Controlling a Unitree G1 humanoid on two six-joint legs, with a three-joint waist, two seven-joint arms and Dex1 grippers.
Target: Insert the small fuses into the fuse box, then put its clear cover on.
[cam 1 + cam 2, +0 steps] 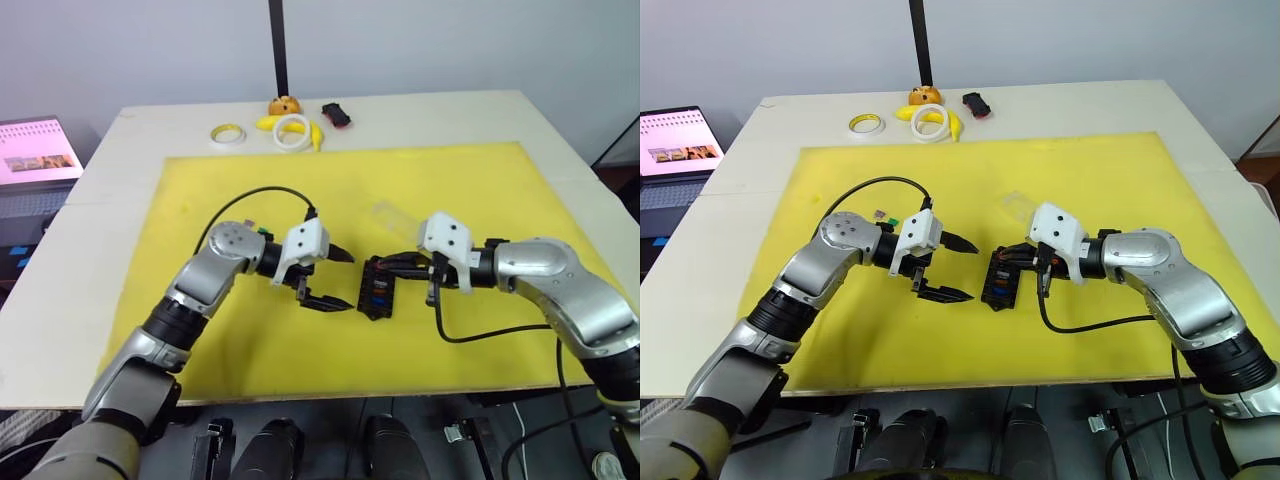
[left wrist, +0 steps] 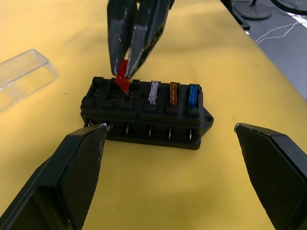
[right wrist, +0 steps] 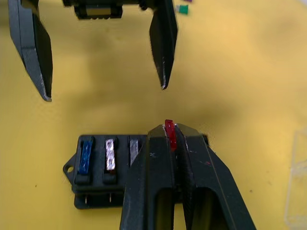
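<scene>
yellow mat (image 1: 300,340) over a pale surface (image 1: 100,220), with the black fuse box (image 1: 379,288) near the mat's middle. right gripper (image 2: 125,72), jaws pinched on a red fuse (image 2: 122,79), holds it at a slot in the box; grey (image 2: 154,92), orange (image 2: 173,93) and blue (image 2: 193,95) fuses sit in neighbouring slots. left gripper (image 1: 335,279), jaws wide and empty, hovers just beside the box. clear cover (image 2: 24,75) lies close by, toward the far edge.

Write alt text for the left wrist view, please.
The right gripper, shut on a red fuse, lowers it toward a slot in the black fuse box, which already holds grey, orange and blue fuses. The left gripper's open fingers frame the box; the clear cover lies beside it.
</scene>
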